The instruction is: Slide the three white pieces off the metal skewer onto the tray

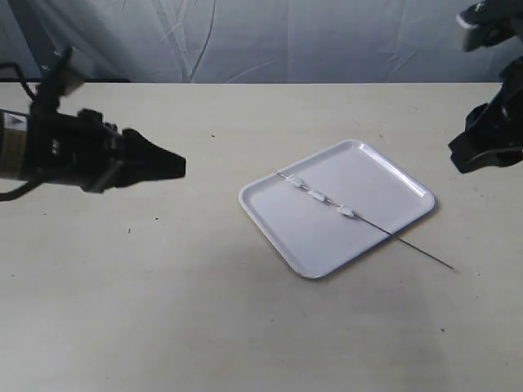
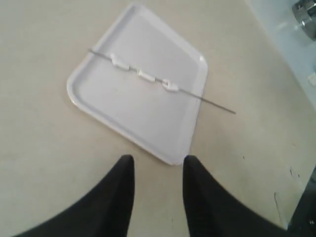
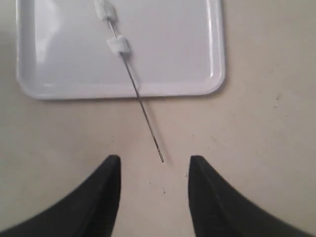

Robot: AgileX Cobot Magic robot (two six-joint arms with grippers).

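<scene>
The white tray (image 1: 368, 175) lies right of the table's middle. The metal skewer (image 1: 409, 243) rests diagonally across it, its thin end sticking out over the near right rim onto the table. The three white pieces (image 1: 319, 196) are threaded along the part over the tray. My left gripper (image 1: 181, 166) hovers left of the tray, open and empty. In the left wrist view the tray (image 2: 133, 113), skewer (image 2: 212, 102) and pieces (image 2: 146, 76) lie beyond my left gripper (image 2: 158, 163). My right gripper (image 3: 154, 163) is open, high above the table; two pieces (image 3: 119, 46) show.
The beige table (image 1: 163, 310) stretches round the tray. A wrinkled grey-blue backdrop (image 1: 270, 37) hangs behind its far edge. The right arm's black body (image 1: 490, 135) is above the table at the far right.
</scene>
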